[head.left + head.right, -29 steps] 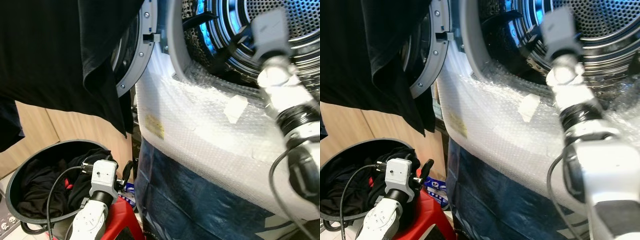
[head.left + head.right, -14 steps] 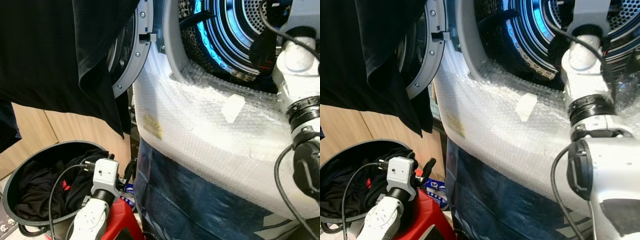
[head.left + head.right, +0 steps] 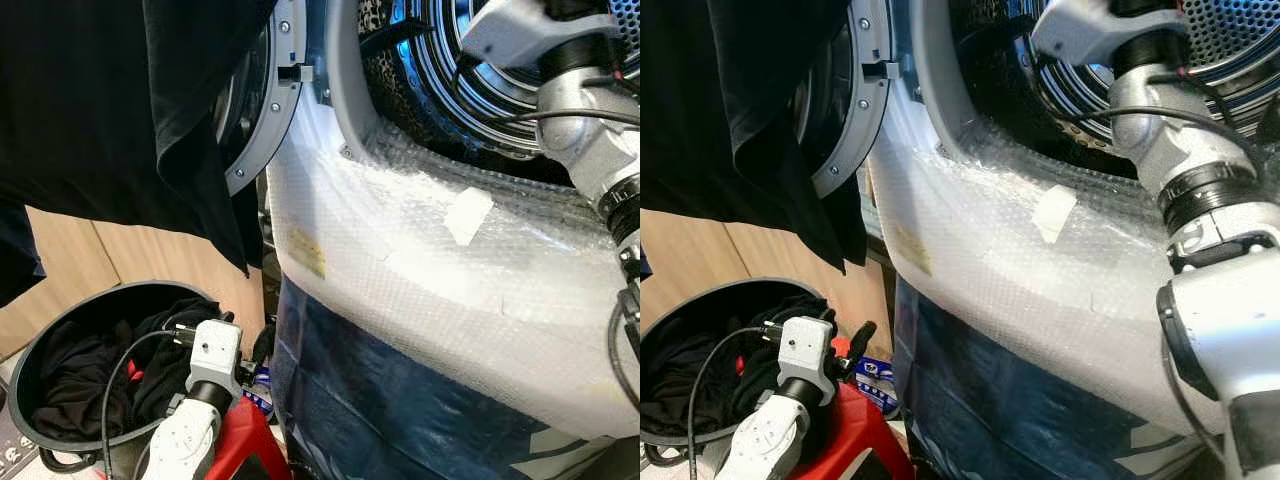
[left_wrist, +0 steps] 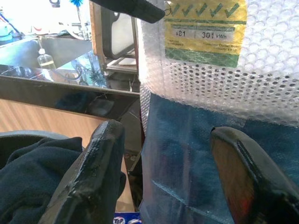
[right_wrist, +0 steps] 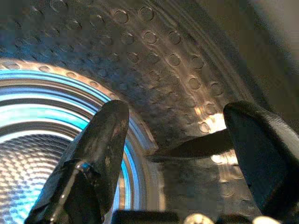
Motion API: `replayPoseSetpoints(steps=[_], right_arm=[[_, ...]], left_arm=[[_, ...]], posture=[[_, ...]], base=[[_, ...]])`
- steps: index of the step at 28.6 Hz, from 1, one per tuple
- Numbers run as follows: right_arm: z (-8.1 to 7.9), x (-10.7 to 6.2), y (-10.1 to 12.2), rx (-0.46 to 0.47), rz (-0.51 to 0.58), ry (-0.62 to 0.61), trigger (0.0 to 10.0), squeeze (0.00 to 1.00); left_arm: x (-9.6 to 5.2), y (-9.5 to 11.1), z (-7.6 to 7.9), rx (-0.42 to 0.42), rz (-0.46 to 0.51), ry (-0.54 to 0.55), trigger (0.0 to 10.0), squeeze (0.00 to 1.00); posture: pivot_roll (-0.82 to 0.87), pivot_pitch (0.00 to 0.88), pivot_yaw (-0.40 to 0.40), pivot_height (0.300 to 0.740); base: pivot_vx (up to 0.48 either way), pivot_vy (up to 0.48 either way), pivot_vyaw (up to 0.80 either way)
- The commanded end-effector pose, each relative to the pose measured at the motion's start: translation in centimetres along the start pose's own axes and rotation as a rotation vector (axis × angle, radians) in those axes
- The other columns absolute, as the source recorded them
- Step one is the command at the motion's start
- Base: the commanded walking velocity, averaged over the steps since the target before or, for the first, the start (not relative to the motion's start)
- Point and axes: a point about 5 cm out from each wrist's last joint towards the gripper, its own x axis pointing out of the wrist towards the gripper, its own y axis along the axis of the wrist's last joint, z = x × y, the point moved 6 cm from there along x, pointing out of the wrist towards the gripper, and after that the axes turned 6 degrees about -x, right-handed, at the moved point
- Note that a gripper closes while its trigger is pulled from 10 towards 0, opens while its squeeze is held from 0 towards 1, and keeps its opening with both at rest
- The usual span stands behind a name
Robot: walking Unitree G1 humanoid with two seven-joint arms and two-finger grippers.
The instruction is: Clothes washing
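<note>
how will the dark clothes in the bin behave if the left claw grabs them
Probably floppy: the clothes lie crumpled and folded in the bin, so they would sag and drape from the left claw. Likely light for their bulk. Pieces look tangled together, so lifting one may drag another along.

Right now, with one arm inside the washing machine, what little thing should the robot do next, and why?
Probably draw the right gripper back out of the drum: its fingers are open and hold nothing, while dark clothes wait in the grey basket beside the left gripper, also open and empty.
</note>
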Motion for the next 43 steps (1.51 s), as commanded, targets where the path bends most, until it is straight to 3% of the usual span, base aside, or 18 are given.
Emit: replayPoseSetpoints(steps=[1,6,12,14,15,17,18,19,20,25,26,29,33,35,38,40,42,43], right_arm=[[-0.1,-0.3,-1.1,-0.061,-0.03,-0.001,10.0,0.0],[-1.5,-1.0,1.1,-0.275,0.138,0.031,10.0,0.0],[-1.3,-0.9,0.8,-0.318,0.135,0.02,10.0,0.0],[-1.9,-1.1,-2.0,-0.007,-0.083,0.1,10.0,0.0],[-1.9,-1.1,-2.0,-0.007,-0.083,0.1,10.0,0.0],[-2.7,-2.1,-5.4,0.394,-0.367,0.122,10.0,0.0],[-2.7,-2.1,-5.4,0.394,-0.367,0.122,10.0,0.0],[-3.1,-2.4,-6.1,0.523,-0.443,0.123,10.0,0.0],[-4.3,-3.1,-6.7,0.791,-0.568,0.14,10.0,0.0],[-4.7,-3.4,-6.7,1.051,-0.614,0.112,10.0,0.0],[-4.4,-3.1,-6.2,1.199,-0.596,0.074,10.0,0.0],[-3.3,-2.4,-5.5,1.315,-0.521,0.025,10.0,0.0],[0.2,-1.7,-3.7,1.676,-0.281,-0.111,10.0,0.0],[0.9,-1.9,-3.0,1.735,-0.215,-0.112,10.0,0.0],[1.9,-3.3,0.3,1.784,-0.014,-0.003,10.0,0.0],[3.7,-5.6,4.3,1.852,0.231,0.139,10.0,0.0],[4.2,-6.1,4.9,1.877,0.279,0.162,10.0,0.0],[7.1,-8.2,6.6,1.984,0.47,0.229,10.0,0.0]], left_arm=[[0.2,0.8,0.2,0.011,0.016,-0.01,10.0,0.0],[0.3,0.8,0.2,0.013,0.013,-0.019,10.0,0.0],[0.3,1.4,0.0,-0.015,0.025,-0.01,10.0,0.0],[0.4,1.3,0.1,-0.024,0.024,-0.012,10.0,0.0],[0.4,1.3,0.1,-0.024,0.024,-0.012,10.0,0.0],[0.3,1.2,-0.1,-0.055,0.021,0.003,10.0,0.0],[0.3,1.2,-0.1,-0.055,0.021,0.003,10.0,0.0],[0.3,1.2,-0.1,-0.064,0.022,0.008,10.0,0.0],[0.3,1.2,-0.2,-0.066,0.02,0.007,10.0,0.0],[0.3,1.4,-0.3,-0.065,0.026,0.011,10.0,0.0],[0.3,1.4,-0.4,-0.069,0.029,0.015,10.0,0.0],[0.2,1.2,-0.4,-0.067,0.023,0.016,10.0,0.0],[0.0,1.1,-0.4,-0.079,0.025,0.017,10.0,0.0],[0.0,1.1,-0.4,-0.079,0.025,0.016,10.0,0.0],[0.1,1.2,-0.4,-0.085,0.035,0.019,10.0,0.0],[0.1,1.4,-0.5,-0.083,0.041,0.022,10.0,0.0],[0.1,1.4,-0.5,-0.083,0.043,0.022,10.0,0.0],[0.1,1.5,-0.7,-0.08,0.046,0.025,10.0,0.0]], posture=[[0.05,0.0,-0.007,0.74],[0.05,0.0,-0.007,0.74],[0.05,0.0,-0.002,0.74],[0.05,0.0,-0.004,0.74],[0.05,0.0,-0.004,0.74],[0.05,0.0,0.0,0.74],[0.05,0.0,0.0,0.74],[0.05,0.0,0.0,0.74],[0.05,0.0,0.0,0.74],[0.05,0.0,-0.004,0.74],[0.05,0.0,-0.004,0.74],[0.05,0.0,-0.001,0.74],[0.04,0.0,-0.001,0.74],[0.04,0.0,-0.001,0.74],[0.04,0.0,0.003,0.74],[0.04,0.0,0.001,0.74],[0.04,0.0,0.001,0.74],[0.04,0.0,0.001,0.74]], base=[[0.0,0.0,0.0],[0.0,0.0,0.0],[0.0,0.0,0.0],[0.0,0.0,0.0],[0.0,0.0,0.0],[0.0,0.0,0.0],[0.0,0.0,0.0],[0.0,0.0,0.0],[0.0,0.0,0.0],[0.0,0.0,0.0],[0.0,0.0,0.0],[0.0,0.0,0.0],[0.0,0.0,0.0],[0.0,0.0,0.0],[0.0,0.0,0.0],[0.0,0.0,0.0],[0.0,0.0,0.0],[0.0,0.0,0.0]])
